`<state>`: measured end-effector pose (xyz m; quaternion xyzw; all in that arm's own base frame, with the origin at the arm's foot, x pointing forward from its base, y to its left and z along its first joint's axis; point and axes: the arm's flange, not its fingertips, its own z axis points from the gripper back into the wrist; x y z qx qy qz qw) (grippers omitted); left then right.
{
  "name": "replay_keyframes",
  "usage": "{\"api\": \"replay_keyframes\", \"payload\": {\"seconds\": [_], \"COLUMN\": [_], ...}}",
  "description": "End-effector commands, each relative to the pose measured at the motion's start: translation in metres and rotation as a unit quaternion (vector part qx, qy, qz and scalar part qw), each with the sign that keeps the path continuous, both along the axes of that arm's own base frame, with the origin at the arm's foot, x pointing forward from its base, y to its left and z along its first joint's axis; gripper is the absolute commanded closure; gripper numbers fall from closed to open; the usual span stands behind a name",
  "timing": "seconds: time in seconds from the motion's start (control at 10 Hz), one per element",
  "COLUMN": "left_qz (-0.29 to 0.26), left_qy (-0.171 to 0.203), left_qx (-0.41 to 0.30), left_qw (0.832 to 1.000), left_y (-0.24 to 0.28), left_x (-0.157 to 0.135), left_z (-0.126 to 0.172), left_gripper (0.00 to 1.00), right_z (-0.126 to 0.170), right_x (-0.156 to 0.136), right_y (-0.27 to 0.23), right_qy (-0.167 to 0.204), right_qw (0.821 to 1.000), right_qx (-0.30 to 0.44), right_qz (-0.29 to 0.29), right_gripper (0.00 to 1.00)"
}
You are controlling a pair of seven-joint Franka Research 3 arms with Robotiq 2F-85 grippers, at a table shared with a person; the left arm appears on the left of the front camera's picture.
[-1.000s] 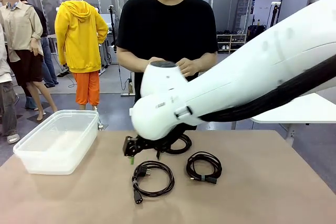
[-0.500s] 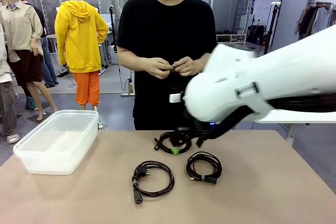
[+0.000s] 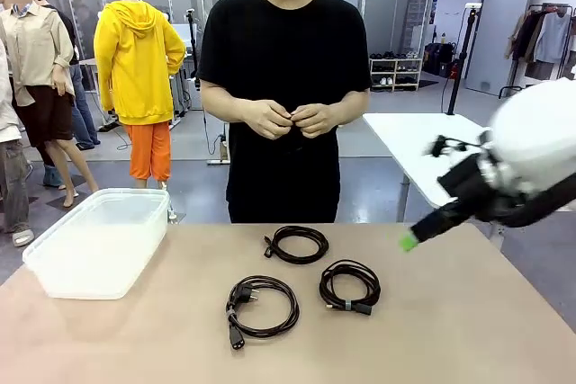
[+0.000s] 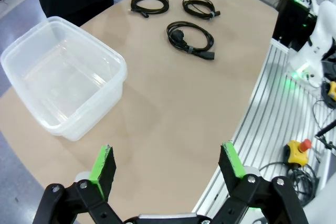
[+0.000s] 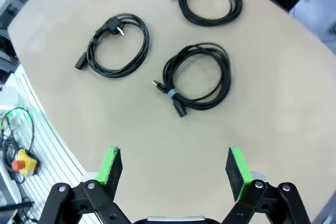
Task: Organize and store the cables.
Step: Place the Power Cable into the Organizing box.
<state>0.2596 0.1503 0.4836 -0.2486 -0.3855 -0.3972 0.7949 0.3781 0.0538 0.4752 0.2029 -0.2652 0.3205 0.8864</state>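
In the front view, a clear bin sits at the left edge of the table, open side up with nothing visible inside. The cables lie to the right of it, around the middle of the picture, all three flat on the tabletop and apart from one another. The plug cable is the lowest and leftmost coil, with a black plug pointing toward the bottom of the frame. The far cable lies above it, closest to the person. The tied cable lies right of centre, bound by a small tie on its lower side. Behind the table, at upper centre, the person's hands are held together at waist height, well above the coils.

At the right edge of that view the right arm is blurred. One green pad shows over the table's right side, and it is hard to tell there how the fingers stand.

In the left wrist view, the left gripper stands spread wide and holds nothing. It hangs over bare tabletop, with the bin at upper left and the three coils along the top.

In the right wrist view, the right gripper is likewise spread wide and holds nothing. It is above bare table, with the tied cable nearest, just above centre.
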Motion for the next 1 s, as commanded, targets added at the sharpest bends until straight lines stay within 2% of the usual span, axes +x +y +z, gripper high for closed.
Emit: {"api": "replay_keyframes", "payload": {"seconds": [0.0, 0.3, 0.4, 0.9], "left_qz": [-0.009, -0.009, -0.009, -0.009], "left_qy": [-0.008, -0.008, -0.008, -0.008], "left_qx": [-0.007, -0.007, -0.007, -0.007], "left_qw": [1.000, 1.000, 1.000, 1.000], "left_y": [0.002, 0.002, 0.002, 0.002], "left_x": [0.001, 0.001, 0.001, 0.001], "left_z": [0.001, 0.001, 0.001, 0.001], "left_gripper": [0.00, 0.00, 0.00, 0.00], "right_z": [-0.018, -0.029, 0.009, 0.007], "right_x": [-0.033, -0.048, -0.008, -0.010], "right_y": [-0.040, -0.057, -0.065, -0.067], "right_qy": [-0.047, -0.082, -0.064, -0.068], "right_qw": [0.994, 0.989, 0.994, 0.994], "right_qx": [0.071, 0.072, 0.061, 0.056], "right_qz": [0.067, 0.098, 0.061, 0.064], "right_gripper": [0.00, 0.00, 0.00, 0.00]}}
